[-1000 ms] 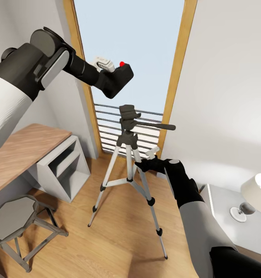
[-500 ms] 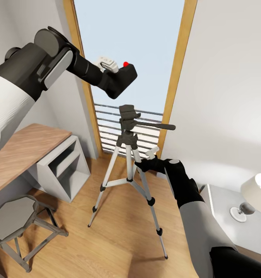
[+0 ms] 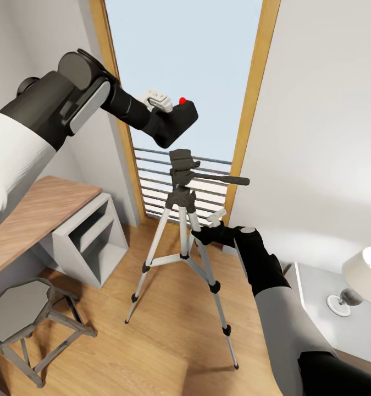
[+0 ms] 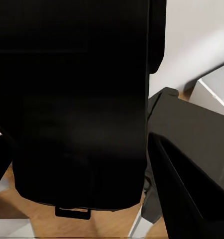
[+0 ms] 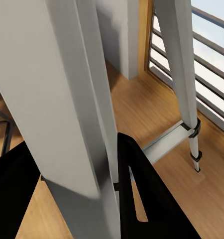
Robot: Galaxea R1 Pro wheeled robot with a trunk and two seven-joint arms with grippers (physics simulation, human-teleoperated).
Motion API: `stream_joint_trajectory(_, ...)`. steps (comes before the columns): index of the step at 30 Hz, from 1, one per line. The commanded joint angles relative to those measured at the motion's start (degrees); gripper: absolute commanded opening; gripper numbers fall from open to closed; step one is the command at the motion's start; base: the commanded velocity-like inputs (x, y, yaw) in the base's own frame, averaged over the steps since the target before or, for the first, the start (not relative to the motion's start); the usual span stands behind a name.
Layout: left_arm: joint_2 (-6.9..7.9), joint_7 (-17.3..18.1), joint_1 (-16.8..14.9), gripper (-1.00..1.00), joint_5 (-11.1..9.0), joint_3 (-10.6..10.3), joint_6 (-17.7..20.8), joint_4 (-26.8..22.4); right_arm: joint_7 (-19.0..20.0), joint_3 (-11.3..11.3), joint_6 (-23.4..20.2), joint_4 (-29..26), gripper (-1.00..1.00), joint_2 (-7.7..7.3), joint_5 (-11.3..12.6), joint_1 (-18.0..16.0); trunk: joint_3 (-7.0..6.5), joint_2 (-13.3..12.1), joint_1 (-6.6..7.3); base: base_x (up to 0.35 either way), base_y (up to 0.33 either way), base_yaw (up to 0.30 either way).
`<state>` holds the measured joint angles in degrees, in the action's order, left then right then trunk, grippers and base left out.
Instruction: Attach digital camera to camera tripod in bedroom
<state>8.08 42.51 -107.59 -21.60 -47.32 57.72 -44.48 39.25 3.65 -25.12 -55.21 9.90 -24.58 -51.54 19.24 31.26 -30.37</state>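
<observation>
The black digital camera (image 3: 180, 119) with its red dot on top hangs in the air in front of the window, held in my left gripper (image 3: 166, 113). It is just above and slightly left of the camera tripod's black head (image 3: 182, 164). The camera body (image 4: 72, 99) looms dark and close in the left wrist view. The camera tripod (image 3: 185, 242) stands on the wood floor on silver legs, side handle pointing right. My right gripper (image 3: 203, 234) is shut on a tripod leg (image 5: 67, 99) partway down.
A wood-framed window (image 3: 251, 99) with grey railing bars is behind the tripod. A wood-topped white desk (image 3: 48, 212) and grey octagonal stool (image 3: 20, 308) stand at left. A grey bedside table (image 3: 339, 324) with a lamp (image 3: 364, 275) sits at right.
My left arm has carried the camera to the right and a little down, closer over the tripod head. The right arm and tripod have stayed put.
</observation>
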Motion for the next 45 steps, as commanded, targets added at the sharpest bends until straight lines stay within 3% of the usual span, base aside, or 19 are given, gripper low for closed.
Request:
stream_joint_trajectory(1, 0.05, 0.28, 0.03, -1.00, 0.06, -0.34, 0.10, -0.05, 0.48, 0.11, -0.37, 0.71, -1.00, 0.09, -2.49, -0.03, 0.10, 0.08, -0.02, 0.000, 0.000, 0.000)
stream_joint_trajectory(5, 0.06, 0.29, 0.42, -1.00, 0.05, -2.33, 0.22, -0.07, 0.48, 0.12, -0.37, 0.80, -1.00, 0.09, -2.49, -0.02, 0.10, 0.08, -0.02, 0.000, 0.000, 0.000)
stream_joint_trajectory(6, 0.77, 0.32, 0.54, -1.00, 0.03, -8.48, 0.61, -2.09, 0.46, 0.08, -0.37, 0.91, -1.00, 0.09, -2.49, -0.02, 0.10, 0.08, -0.02, 0.000, 0.000, 0.000)
stream_joint_trajectory(17, 5.56, 0.30, 0.54, -1.00, -0.02, -8.50, 0.72, -10.31, 0.26, 0.12, -0.38, 0.90, -1.00, 0.09, -2.49, -0.03, 0.10, 0.08, -0.02, 0.000, 0.000, 0.000)
stream_joint_trajectory(20, 6.15, 0.30, 0.54, -1.00, -0.02, -8.50, 0.73, -11.31, 0.24, 0.12, -0.40, 0.90, -1.00, 0.09, -2.49, -0.04, 0.10, 0.08, -0.02, 0.000, 0.000, 0.000)
stream_joint_trajectory(45, 6.70, 0.36, 0.56, -1.00, -0.19, -8.33, 0.67, -16.45, 0.23, 0.13, -0.46, 0.98, -1.00, 0.09, -2.14, -0.03, 0.10, 0.08, -0.02, 0.000, 0.000, 0.000)
